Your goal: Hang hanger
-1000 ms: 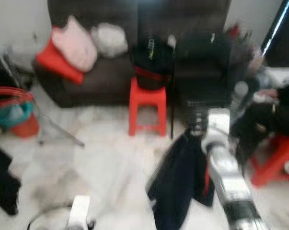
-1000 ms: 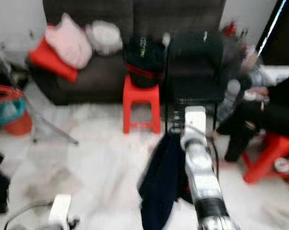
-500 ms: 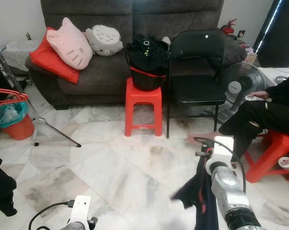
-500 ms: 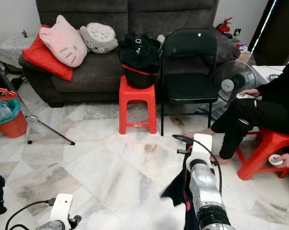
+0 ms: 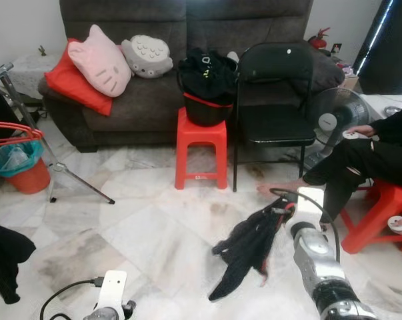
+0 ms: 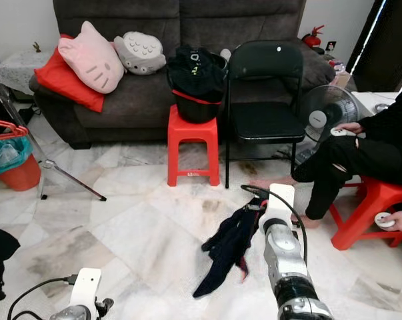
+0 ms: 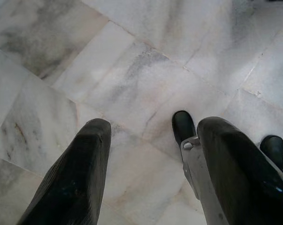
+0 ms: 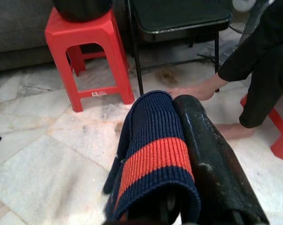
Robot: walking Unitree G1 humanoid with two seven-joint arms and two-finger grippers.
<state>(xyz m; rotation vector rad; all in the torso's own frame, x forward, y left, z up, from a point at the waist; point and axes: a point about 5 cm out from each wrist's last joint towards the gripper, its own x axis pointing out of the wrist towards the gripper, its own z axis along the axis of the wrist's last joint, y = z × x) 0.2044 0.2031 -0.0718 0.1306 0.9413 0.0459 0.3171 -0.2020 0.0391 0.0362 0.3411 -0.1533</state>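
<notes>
Against the far wall stands a dark sofa (image 5: 154,100) carrying a red cushion (image 5: 71,83), a pink cat-face pillow (image 5: 101,59) and a grey pillow (image 5: 146,56). Before the sofa are a black folding chair (image 5: 273,93) and a red stool (image 5: 201,155) bearing a black bucket of dark clothes (image 5: 206,87). On the right a seated person's leg (image 5: 341,170) reaches the marble floor (image 5: 141,227), beside a fan (image 5: 337,117). At left are a teal-lined red bin (image 5: 17,167) and a tripod leg (image 5: 74,180).

My right gripper (image 8: 179,154) is extended low over the floor, jaws closed on a navy knit garment with an orange stripe (image 8: 153,161); the hanger itself cannot be made out inside the fabric. Compared with half a second earlier, the garment (image 5: 251,247) now trails out toward my left and hangs clear ahead of the arm rather than bunched under it.

My left gripper (image 7: 146,154) hangs idle above bare tiles, fingers (image 7: 80,178) spread wide apart and holding nothing.
</notes>
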